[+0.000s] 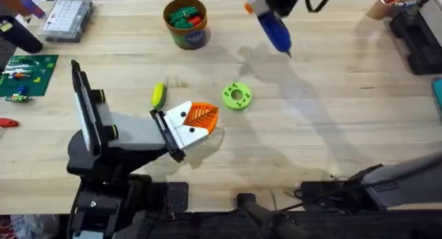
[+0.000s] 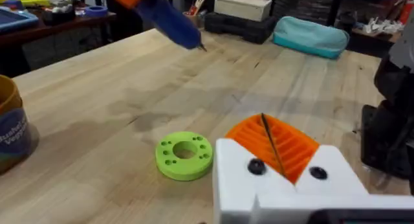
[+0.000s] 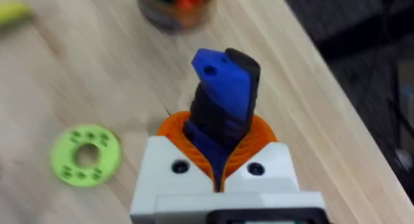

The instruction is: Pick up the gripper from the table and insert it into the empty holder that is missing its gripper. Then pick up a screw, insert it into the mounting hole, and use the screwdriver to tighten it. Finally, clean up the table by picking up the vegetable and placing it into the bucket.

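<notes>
Screwdriver (image 1: pixel 273 25) hangs tip-down at one o'clock above the bench (image 1: pixel 331 115), clamped in the right tool (image 3: pixel 223 156). Left tool (image 1: pixel 197 121) sits closed and empty, with the vegetable (image 1: pixel 159 95) at ten o'clock from it. Lower steadily, keeping the tip vertical.

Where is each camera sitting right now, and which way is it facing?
Overhead: fixed above the arm bases, looking down and forward over the table; the left gripper rests low, shut and empty, beside the vegetable.
Left wrist: low over the table, looking across it past its white-and-orange fingers.
Right wrist: raised, looking down past the right gripper, shut on the screwdriver.
Shared: all three show the lime-green ring, the bucket and the screwdriver.
</notes>
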### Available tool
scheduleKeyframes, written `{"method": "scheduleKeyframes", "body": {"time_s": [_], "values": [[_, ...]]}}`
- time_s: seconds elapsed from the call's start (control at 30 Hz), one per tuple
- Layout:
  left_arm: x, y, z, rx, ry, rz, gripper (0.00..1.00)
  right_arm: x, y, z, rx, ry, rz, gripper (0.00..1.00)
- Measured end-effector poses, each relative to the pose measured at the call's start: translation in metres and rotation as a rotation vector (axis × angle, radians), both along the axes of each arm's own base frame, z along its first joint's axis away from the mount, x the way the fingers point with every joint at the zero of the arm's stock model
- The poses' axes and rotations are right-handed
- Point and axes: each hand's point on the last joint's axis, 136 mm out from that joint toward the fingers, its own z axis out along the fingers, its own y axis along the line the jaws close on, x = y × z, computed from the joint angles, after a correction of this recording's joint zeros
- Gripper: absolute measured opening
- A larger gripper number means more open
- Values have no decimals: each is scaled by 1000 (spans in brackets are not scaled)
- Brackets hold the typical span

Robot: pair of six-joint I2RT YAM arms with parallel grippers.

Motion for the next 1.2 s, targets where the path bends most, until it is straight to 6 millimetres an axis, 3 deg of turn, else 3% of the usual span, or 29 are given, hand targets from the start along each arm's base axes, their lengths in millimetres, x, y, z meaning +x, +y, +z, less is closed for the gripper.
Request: {"method": "scheduleKeyframes", "body": {"time_s": [0.23, 0.33, 0.43, 0.53, 0.83, 0.87, 0.9, 1.07, 1.1, 1.2], "values": [[1, 1, 0, 2, -4, 8, 4, 20, -45, -114, -402, 153, 51, 15], [1, 1, 0, 2, -5, 9, 4, 26, -64, -155, -527, 208, 97, 15], [1, 1, 0, 2, -5, 9, 4, 28, -77, -184, -603, 253, 140, 15], [1, 1, 0, 3, -4, 9, 4, 28, -85, -197, -644, 274, 166, 15], [1, 1, 0, 3, -4, 9, 4, 29, -86, -197, -667, 264, 194, 15], [1, 1, 0, 2, -5, 9, 4, 29, -86, -197, -667, 266, 191, 65], [1, 1, 0, 6, -11, 9, 55, 28, -87, -197, -668, 269, 191, 198], [2, 1, 0, 6, -11, 12, 862, 33, -88, -190, -669, 248, 152, 929], [2, 1, 0, 6, -10, 12, 953, 33, -87, -186, -661, 246, 135, 980], [2, 1, 0, 6, -11, 12, 985, 30, -81, -166, -620, 221, 75, 995]]}}
